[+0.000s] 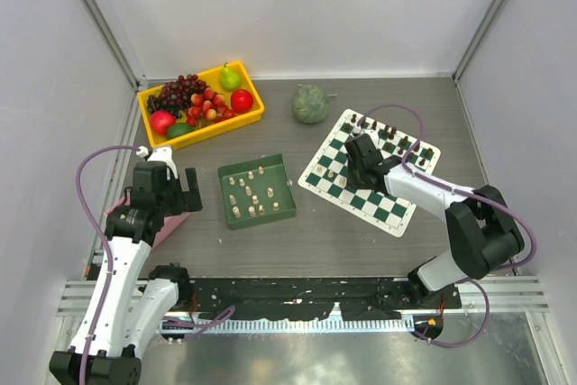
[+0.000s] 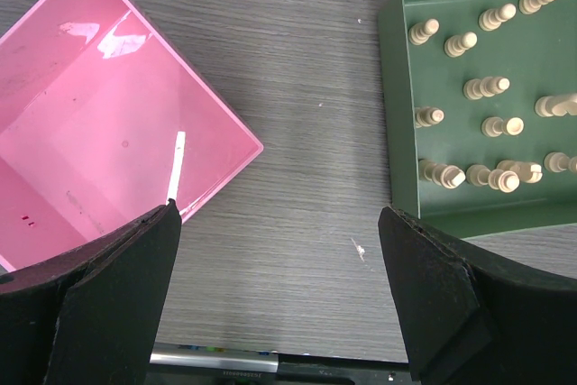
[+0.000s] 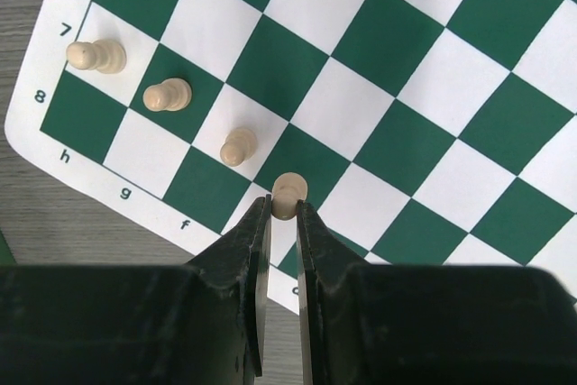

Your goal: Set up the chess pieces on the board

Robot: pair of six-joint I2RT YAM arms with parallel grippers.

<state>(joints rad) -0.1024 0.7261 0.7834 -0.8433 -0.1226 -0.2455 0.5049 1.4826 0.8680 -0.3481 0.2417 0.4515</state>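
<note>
One cream pawn (image 3: 289,190) sits pinched at the tips of the right gripper (image 3: 282,212), at the board (image 3: 424,87) square next in line after three standing pawns (image 3: 168,95) (the left gripper (image 2: 279,223) hangs agape, well apart).

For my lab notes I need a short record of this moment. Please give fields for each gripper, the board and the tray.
right gripper: shut on a cream pawn over the board; whether the pawn touches it cannot be told
board: three cream pawns stand in a line beside the held one
left gripper: open, holding nothing, hovers between pink box and green tray
green tray: holds many cream pieces
</note>
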